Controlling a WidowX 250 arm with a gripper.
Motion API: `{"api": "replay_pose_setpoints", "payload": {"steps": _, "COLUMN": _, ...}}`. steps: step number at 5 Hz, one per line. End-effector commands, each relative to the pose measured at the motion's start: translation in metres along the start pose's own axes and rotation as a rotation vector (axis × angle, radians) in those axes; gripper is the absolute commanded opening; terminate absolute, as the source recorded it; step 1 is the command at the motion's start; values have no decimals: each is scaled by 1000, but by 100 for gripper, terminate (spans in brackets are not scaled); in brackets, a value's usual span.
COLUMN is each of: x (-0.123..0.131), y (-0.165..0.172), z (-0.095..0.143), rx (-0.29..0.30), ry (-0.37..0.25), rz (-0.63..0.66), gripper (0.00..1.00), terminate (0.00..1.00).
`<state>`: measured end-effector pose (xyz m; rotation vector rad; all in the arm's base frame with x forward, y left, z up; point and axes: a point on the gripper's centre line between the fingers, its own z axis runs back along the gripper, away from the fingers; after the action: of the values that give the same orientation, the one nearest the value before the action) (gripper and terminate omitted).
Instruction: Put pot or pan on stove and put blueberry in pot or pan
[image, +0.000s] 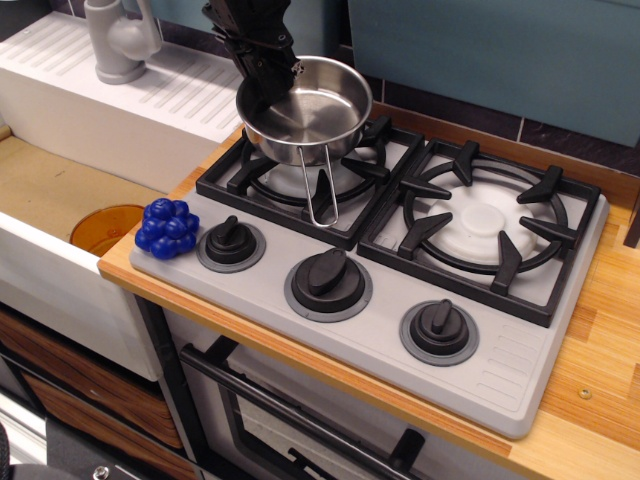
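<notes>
The pan (305, 108) hangs over the burner nearer the sink, at the far left part of the stove (380, 250), and it is tilted a little, with its thin wire handle (318, 190) sloping down toward the front edge of the worktop. The gripper (268, 72) pinches the far left rim of the pan, one finger inside and one outside as far as I can judge, so it is closed on the rim. The bottom of the pan seems to be just above the black grate (300, 175), perhaps touching on one side; I cannot tell exactly. To do this step well, I think the arm should lower the pan straight down until the bottom sits flat on the grate prongs, centred over the white burner disc, and only then release the rim. If the fingers let go while the pan is tilted, it may rock or slide off the prongs. The handle should lie clear of the knobs (328, 280). The blueberry (168, 229) waits at the front left corner of the stove, just beside the left knob and near the worktop edge, with an orange cup (105, 228) below in the sink. It is bumpy and round, so it could roll when grasped.
</notes>
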<state>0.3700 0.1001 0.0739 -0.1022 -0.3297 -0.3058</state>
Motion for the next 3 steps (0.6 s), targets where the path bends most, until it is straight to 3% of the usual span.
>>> {"api": "replay_pose_setpoints", "payload": {"steps": 1, "x": 13, "y": 2, "z": 18, "rx": 23, "ry": -66, "rz": -53, "gripper": 100, "terminate": 0}}
{"api": "replay_pose_setpoints", "payload": {"steps": 3, "x": 0, "y": -11, "z": 22, "rx": 2, "ry": -75, "rz": -40, "gripper": 100, "terminate": 0}}
